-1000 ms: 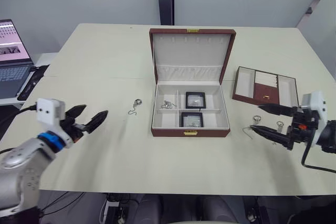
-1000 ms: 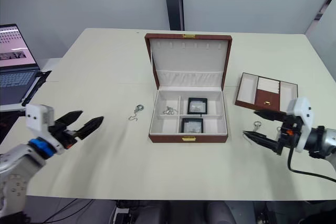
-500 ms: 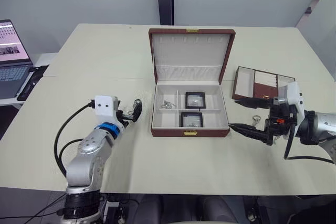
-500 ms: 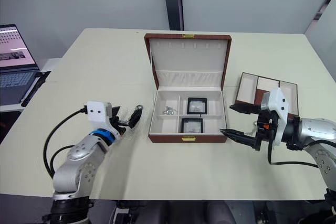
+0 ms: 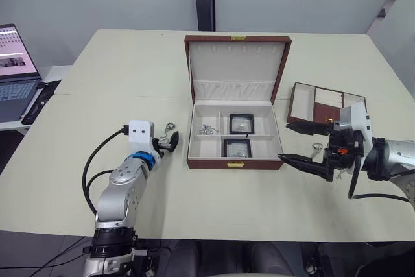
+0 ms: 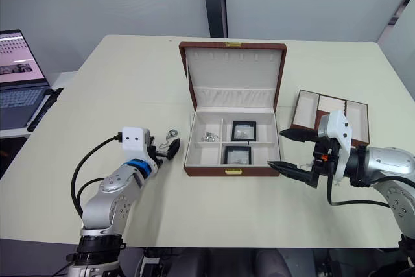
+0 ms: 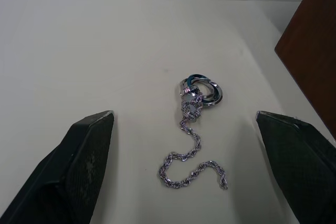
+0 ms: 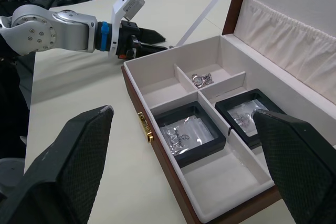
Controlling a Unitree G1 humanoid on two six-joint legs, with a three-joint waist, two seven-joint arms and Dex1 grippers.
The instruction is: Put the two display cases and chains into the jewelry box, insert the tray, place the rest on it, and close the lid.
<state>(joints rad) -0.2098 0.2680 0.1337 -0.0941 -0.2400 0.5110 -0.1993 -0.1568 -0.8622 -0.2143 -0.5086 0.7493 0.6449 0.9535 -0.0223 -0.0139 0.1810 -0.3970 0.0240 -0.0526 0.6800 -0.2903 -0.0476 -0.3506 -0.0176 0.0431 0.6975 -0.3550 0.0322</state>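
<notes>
The jewelry box stands open mid-table with its lid upright. Both display cases lie in its right compartments, and chains sit in the back left one. Another silvery chain with a ring lies on the table left of the box. My left gripper is open, its fingers straddling that chain without touching it. The tray sits right of the box. My right gripper hovers open by the box's right front corner, in front of the tray. A small ring piece lies beside it.
A laptop stands off the table's far left edge. The right wrist view looks across the box interior to my left gripper. Bare tabletop stretches in front of the box.
My left arm swung in from the front left to the chain beside the box. My right gripper moved left from the table's right edge to the box's right front corner.
</notes>
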